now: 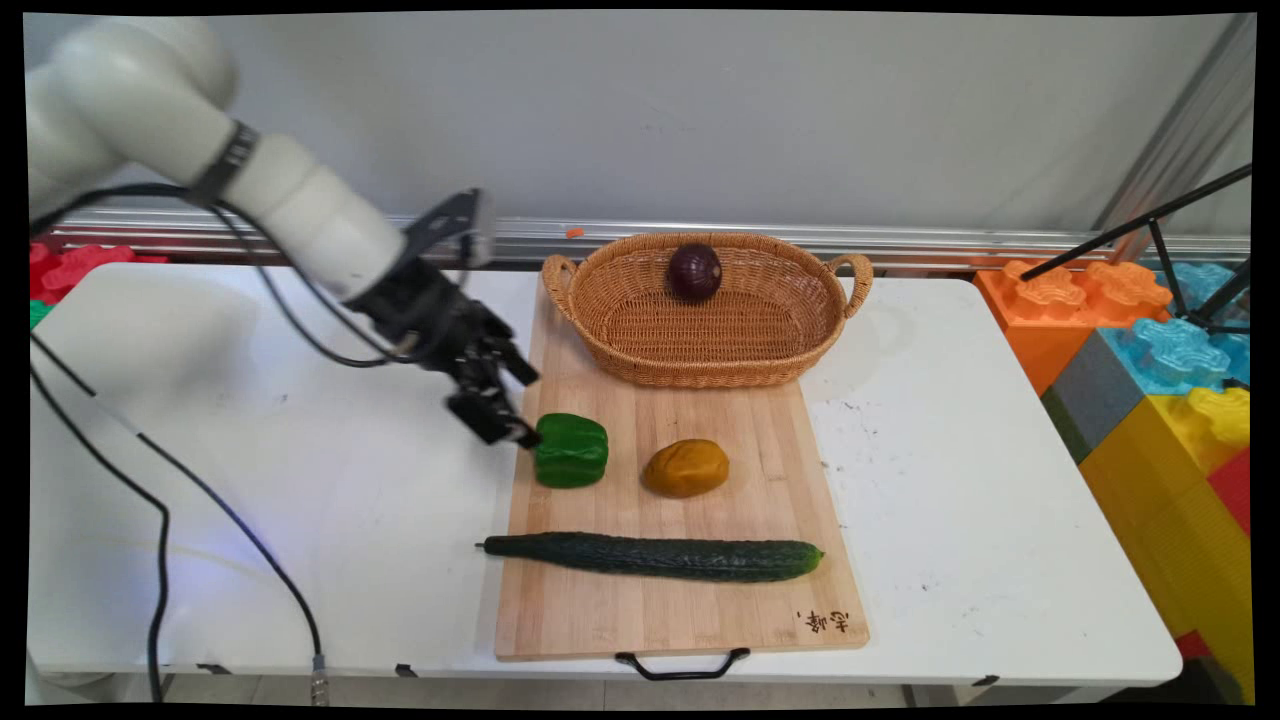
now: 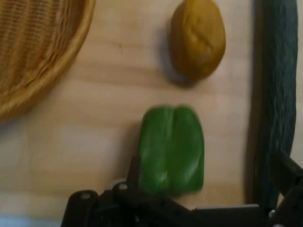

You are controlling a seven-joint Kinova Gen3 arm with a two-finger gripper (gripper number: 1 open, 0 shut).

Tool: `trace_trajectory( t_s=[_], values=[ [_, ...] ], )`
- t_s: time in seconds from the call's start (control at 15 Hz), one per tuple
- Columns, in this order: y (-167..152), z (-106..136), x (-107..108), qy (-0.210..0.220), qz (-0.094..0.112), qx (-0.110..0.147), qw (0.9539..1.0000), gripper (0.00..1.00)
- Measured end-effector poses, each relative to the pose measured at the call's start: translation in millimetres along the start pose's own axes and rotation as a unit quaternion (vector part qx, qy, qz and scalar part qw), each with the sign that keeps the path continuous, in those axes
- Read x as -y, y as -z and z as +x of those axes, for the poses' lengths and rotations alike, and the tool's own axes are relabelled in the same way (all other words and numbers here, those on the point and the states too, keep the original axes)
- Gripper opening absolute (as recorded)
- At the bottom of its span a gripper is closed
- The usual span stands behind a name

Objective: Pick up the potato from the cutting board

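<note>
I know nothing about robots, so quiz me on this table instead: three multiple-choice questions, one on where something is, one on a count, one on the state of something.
1. Where is the purple onion?
A. in the basket
B. on the bare table
C. beside the cucumber

2. How many vegetables lie on the cutting board outside the basket?
A. one
B. three
C. five

3. The green pepper is
A. lifted in the air
B. resting on the board
C. inside the basket

Answers: 1 A, it sits inside the wicker rim. 2 B, pepper, yellow-brown vegetable and cucumber. 3 B, it lies on the wood by the gripper.
</note>
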Motion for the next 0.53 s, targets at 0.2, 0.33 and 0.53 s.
trace_trajectory(
  t_s=[0.2, 0.33, 0.53],
  values=[
    [-29, 21, -4, 0.009, -0.006, -0.006, 0.9999, 1.0],
    [-54, 37, -6, 0.014, -0.008, -0.011, 0.9998, 1.0],
    [-82, 50, -9, 0.02, -0.009, -0.017, 0.9996, 1.0]
  ],
)
